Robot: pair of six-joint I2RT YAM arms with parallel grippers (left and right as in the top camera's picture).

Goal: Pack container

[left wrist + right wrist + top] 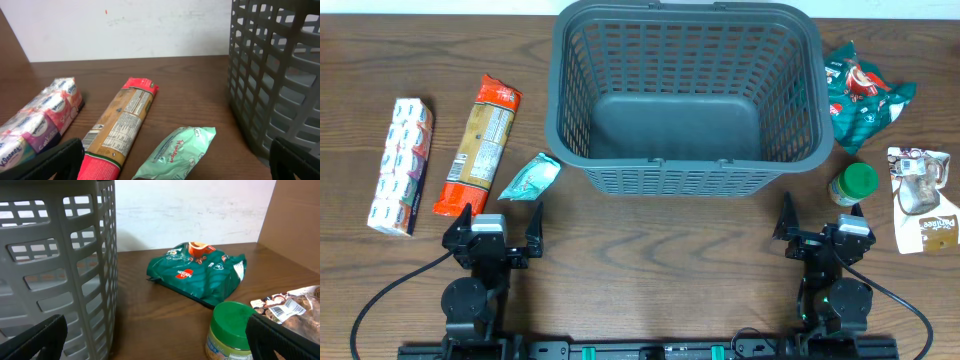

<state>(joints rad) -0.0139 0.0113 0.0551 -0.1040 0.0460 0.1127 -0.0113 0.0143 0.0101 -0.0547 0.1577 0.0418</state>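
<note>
Wood-grain brown covers the whole worktop [650,250], the grain running side to side with a faint sheen under the room light. At its far edge, as the wrist cameras show, stands a plain white wall [125,25] with a few faint scuffs, and a flat brown panel [295,215] closes off the right-hand side.

The large dark-grey plastic shopping basket [675,180] sits at the far middle of the worktop, upright and mouth up. Its slotted lattice sides rise to a thick rim, and its solid floor is fully in sight from overhead.

Three things lie flat to its left, all apart from it:
- a long white multipack of pocket tissues [402,165], farthest out
- a long pasta packet with red ends and a tan label [478,145], beside the tissues
- a small mint-green foil pouch [530,176], near the basket's near left corner

To its right lie a crumpled dark-green coffee bag [865,95] and a white-and-brown printed pouch [923,200] by the worktop's right edge. A small jar with a green lid [854,184] stands upright between the two.

The left gripper [501,212] is raised at the near left with its jaws spread wide and nothing between them — the mint-green pouch lies just ahead of it. The right gripper [822,212] sits at the near right, equally wide and holding nothing, with the jar just ahead of its outer finger. Both are apart from the basket.
</note>
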